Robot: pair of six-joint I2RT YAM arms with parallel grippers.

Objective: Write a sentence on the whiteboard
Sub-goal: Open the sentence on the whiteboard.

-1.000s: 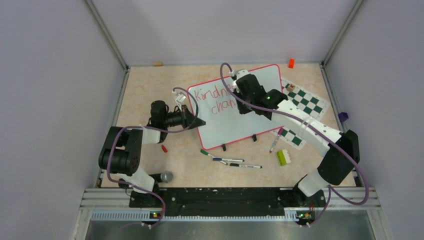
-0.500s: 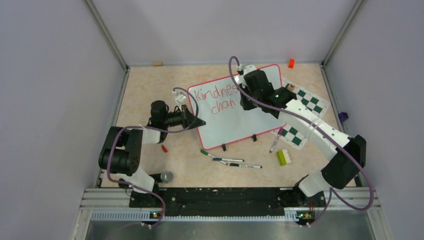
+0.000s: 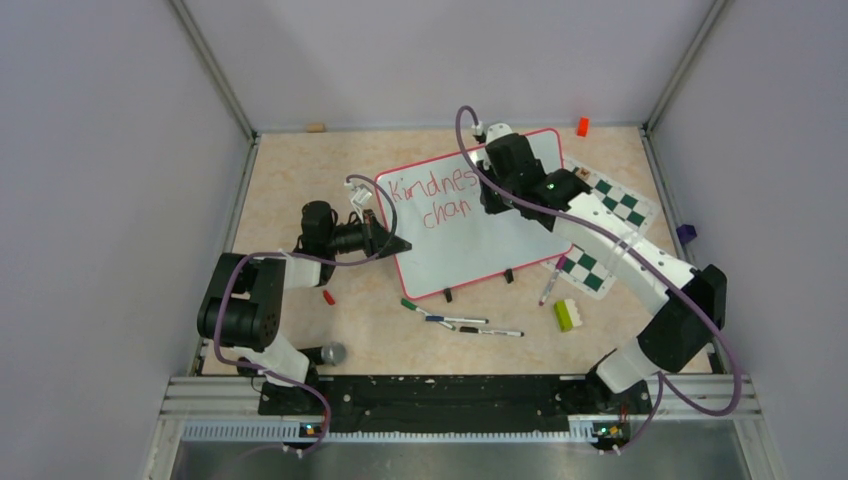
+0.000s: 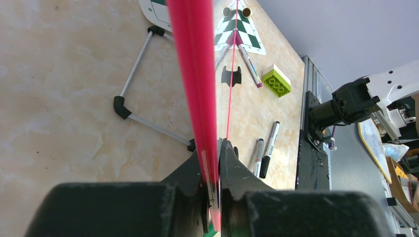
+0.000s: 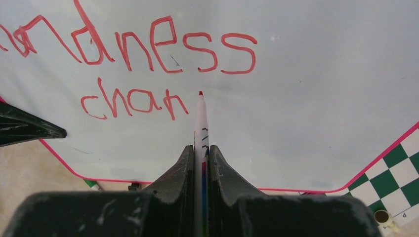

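The whiteboard (image 3: 470, 240) with a red-pink frame stands tilted in the middle of the table. The sentence (image 3: 440, 198) in red reads "Kindness" with "chan" below it; it also shows in the right wrist view (image 5: 148, 59). My left gripper (image 3: 400, 243) is shut on the whiteboard's left frame edge (image 4: 197, 74). My right gripper (image 3: 487, 205) is shut on a red-tipped marker (image 5: 200, 123), whose tip sits just right of the "n" of "chan", close to the board.
A green-and-white chess mat (image 3: 605, 215) lies right of the board. Several markers (image 3: 460, 322) lie in front of it, and a pink one (image 3: 552, 280) and a green brick (image 3: 566, 314) to the right. A red cap (image 3: 328, 296) and an orange block (image 3: 582, 126) also show.
The right gripper moved right along the board. The end of "Kindness" came into view. The left arm has not moved.
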